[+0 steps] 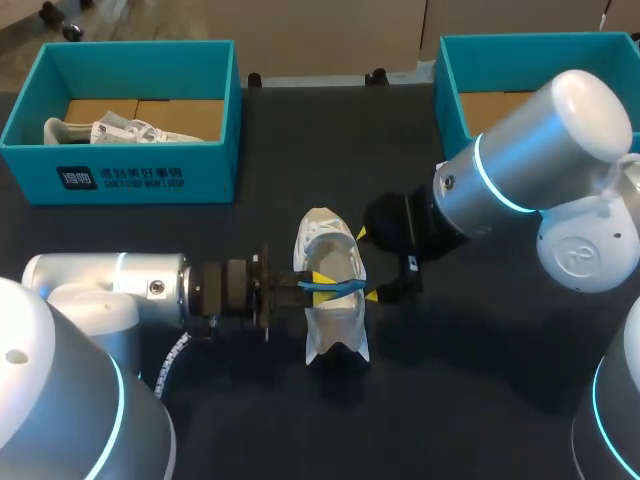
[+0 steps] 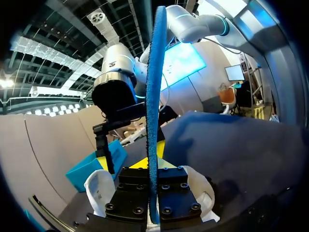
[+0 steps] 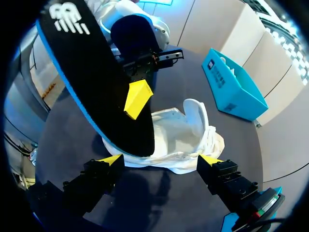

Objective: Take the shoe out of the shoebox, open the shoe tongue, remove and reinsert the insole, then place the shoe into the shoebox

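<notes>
left gripper (image 2: pixel 153 166) is clamping the insole (image 3: pixel 96 82) edge-on, its lower end meeting the opening of the shoe (image 1: pixel 330 330), which is lying mid-table (well apart from the shoebox (image 1: pixel 120 175)). right gripper (image 3: pixel 161 159) is standing spread alongside the shoe, probably steadying it.

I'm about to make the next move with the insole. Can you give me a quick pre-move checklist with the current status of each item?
1. Left gripper shut on the insole: ok.
2. Insole mostly out of the shoe, with its low end at the opening: ok. Whether that end sits inside the shoe: cannot tell.
3. Shoe upright, opening facing up: ok.
4. Right gripper steadying the shoe: not ok. It is open, with both fingers on one side of the shoe.
5. Right shoebox free for the shoe: cannot tell, because my right arm hides part of it.
</notes>
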{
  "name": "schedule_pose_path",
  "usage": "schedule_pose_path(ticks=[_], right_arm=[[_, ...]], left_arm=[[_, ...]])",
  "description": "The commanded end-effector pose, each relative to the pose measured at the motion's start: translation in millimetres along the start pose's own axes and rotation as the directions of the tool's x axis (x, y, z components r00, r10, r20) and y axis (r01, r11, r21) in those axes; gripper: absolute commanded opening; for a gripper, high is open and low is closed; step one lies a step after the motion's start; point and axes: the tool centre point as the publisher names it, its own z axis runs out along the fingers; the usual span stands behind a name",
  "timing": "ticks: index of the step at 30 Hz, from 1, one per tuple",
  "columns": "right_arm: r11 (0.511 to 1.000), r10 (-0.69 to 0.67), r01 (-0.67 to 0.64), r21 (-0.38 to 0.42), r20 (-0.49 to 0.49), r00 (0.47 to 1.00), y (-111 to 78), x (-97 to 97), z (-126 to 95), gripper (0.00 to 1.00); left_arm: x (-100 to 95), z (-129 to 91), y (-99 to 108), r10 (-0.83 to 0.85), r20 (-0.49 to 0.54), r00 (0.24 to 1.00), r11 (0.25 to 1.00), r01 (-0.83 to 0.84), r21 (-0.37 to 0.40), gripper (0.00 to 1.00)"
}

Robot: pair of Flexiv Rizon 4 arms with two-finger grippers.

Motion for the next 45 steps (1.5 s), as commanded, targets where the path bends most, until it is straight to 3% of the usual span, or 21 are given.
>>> schedule_pose_path(ticks=[1,45], right_arm=[[1.0,-0.001,0.001,0.0,0.0,1.0,-0.2,0.5,0.9,1.0],[1.0,-0.001,0.001,0.0,0.0,1.0,-0.2,0.5,0.9,1.0]], left_arm=[[-0.6,4.8,5.3,0.025,-0.002,1.0,1.0,-0.025,-0.006,0.0],[-12.5,8.9,68.7,0.168,-0.018,0.986,0.977,-0.169,-0.129,0.0]])
